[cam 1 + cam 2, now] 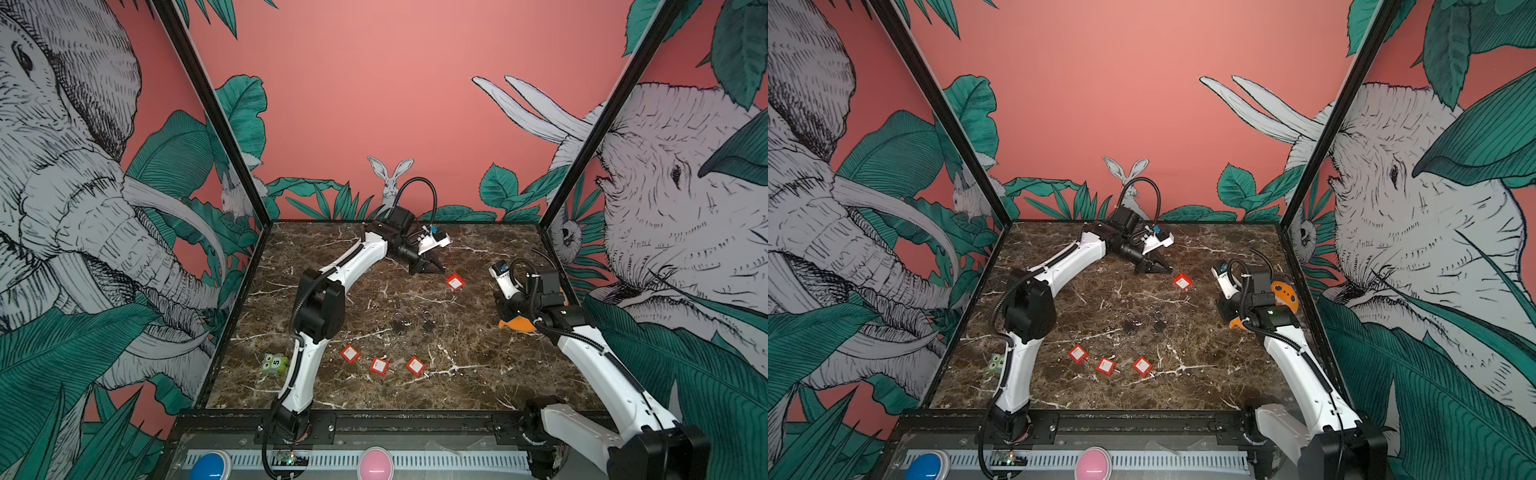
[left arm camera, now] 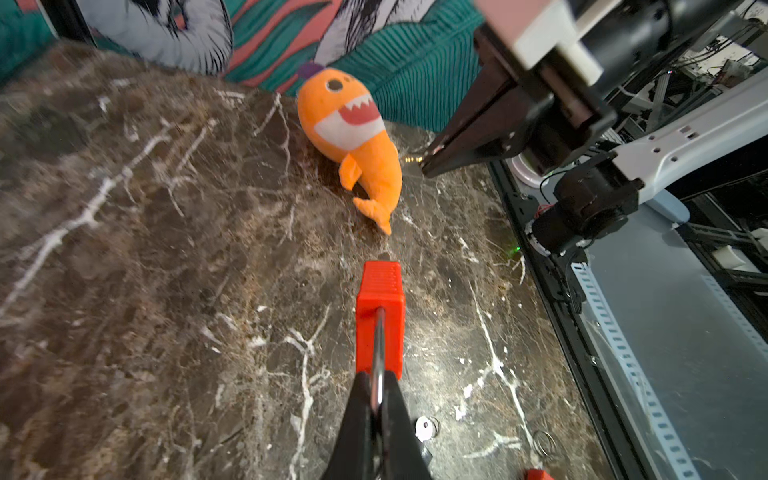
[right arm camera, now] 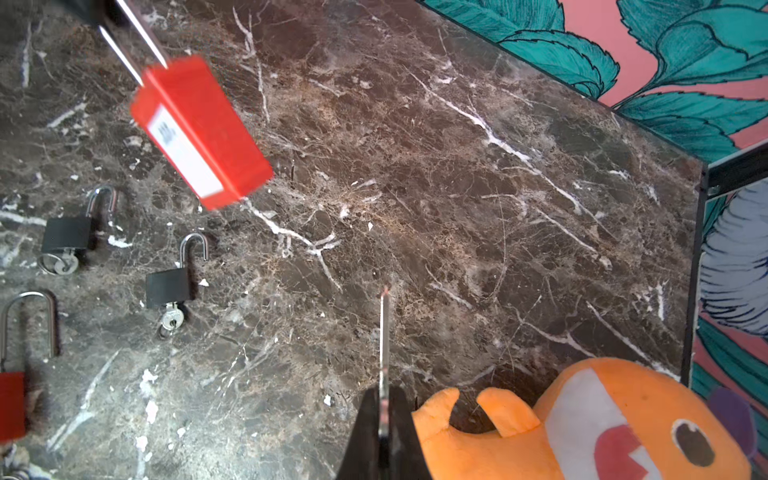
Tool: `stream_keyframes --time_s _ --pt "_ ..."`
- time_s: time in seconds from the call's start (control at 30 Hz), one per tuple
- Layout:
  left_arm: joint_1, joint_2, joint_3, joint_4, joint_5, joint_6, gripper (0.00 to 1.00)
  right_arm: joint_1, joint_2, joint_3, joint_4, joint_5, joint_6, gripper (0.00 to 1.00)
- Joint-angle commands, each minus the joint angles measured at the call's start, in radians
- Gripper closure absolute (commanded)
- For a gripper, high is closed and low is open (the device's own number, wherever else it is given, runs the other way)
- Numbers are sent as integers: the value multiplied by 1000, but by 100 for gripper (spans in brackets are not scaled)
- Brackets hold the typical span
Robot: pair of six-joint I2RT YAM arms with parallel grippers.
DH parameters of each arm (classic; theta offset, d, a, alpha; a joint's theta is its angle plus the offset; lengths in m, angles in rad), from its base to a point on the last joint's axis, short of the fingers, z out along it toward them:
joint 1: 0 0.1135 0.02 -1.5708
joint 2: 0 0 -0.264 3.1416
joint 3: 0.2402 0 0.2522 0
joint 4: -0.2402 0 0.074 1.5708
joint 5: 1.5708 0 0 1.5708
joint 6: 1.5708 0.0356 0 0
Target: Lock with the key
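Blue button (image 1: 210, 467) and pink button (image 1: 375, 463) were logged at the front edge, nearest the lens and well behind both claws.

Left claw (image 2: 376, 399) was seen pinched shut on the metal shackle of the red padlock (image 2: 380, 316). The red body was held out just past its fingertips and appeared raised off the marble table (image 2: 166, 249). The padlock's white label was seen, blurred, in the right wrist view.

Right claw (image 3: 384, 395) was seen clamped narrow on the key (image 3: 384, 340), whose thin blade stuck straight out from between the fingertips. Key tip and red padlock were seen apart, not touching. The keyway could not be made out.

In both top views the left claw was found over the far middle of the table. The right claw was to its right, near the side wall.

An orange shark plush (image 3: 602, 428) was noted just beside the right claw, on the side away from the left claw.

Two black padlocks (image 3: 68, 232) (image 3: 170, 286), shackles open and keys at their bases, were noted on the table, nearer the front than either claw.

Three spare red padlocks (image 1: 350, 353) (image 1: 379, 365) (image 1: 415, 366) were logged in a row farther front.

A green toy (image 1: 274, 363) marked 5 was seen well apart from both claws.
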Motion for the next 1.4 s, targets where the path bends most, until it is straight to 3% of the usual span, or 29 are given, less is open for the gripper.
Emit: stream_keyframes --time_s 0.0,0.3,0.83,1.17,1.37 --pt "-23 20 100 -187 -52 56 100 0 -17 -17 70 2 82 100" --pt "-82 203 301 -359 -178 109 100 0 12 -33 53 16 199 100" --pt "-133 284 301 -413 -267 157 100 2 62 -55 81 -50 328 100" --pt "-141 320 308 -347 -341 99 100 3 98 -84 141 -92 385 100" --pt "-143 321 308 -293 -378 83 87 3 126 -90 175 -115 404 100"
